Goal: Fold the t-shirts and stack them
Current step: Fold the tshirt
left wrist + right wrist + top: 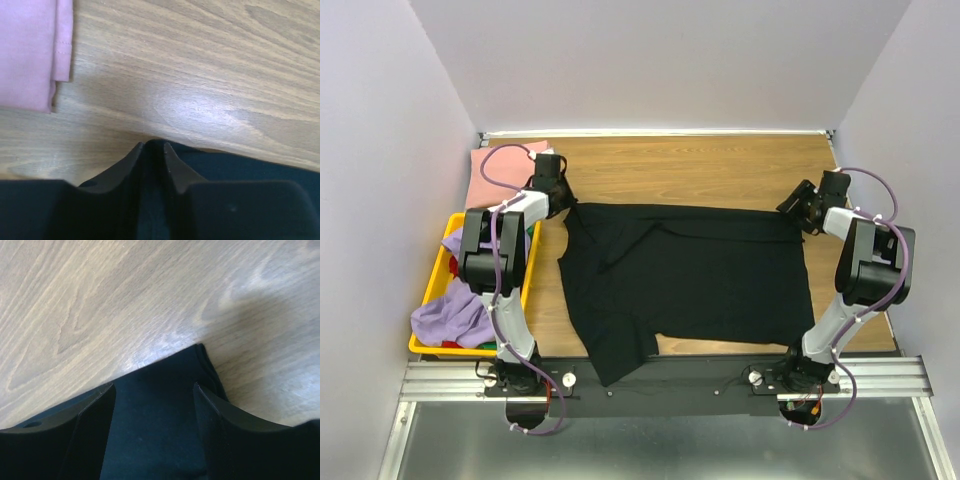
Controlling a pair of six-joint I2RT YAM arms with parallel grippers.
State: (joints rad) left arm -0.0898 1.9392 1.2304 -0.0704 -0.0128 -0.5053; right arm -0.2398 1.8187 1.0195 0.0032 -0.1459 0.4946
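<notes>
The black t-shirt (pixel 690 275) lies spread across the middle of the table, one part hanging toward the front edge. My left gripper (pixel 560 195) is at its far left corner and is opening around the black cloth (pixel 153 150). My right gripper (pixel 802 208) is open over the far right corner (pixel 165 390), fingers wide apart above the cloth. The folded dusty pink t-shirt (pixel 495 165) lies at the far left and shows in the left wrist view (pixel 30 50). The lavender t-shirt (pixel 455 318) is bunched in the crate.
A yellow plastic crate (pixel 432 285) stands at the left edge with loose clothes in it. Bare wooden table (pixel 700 170) runs behind the black shirt. White walls close in the back and both sides.
</notes>
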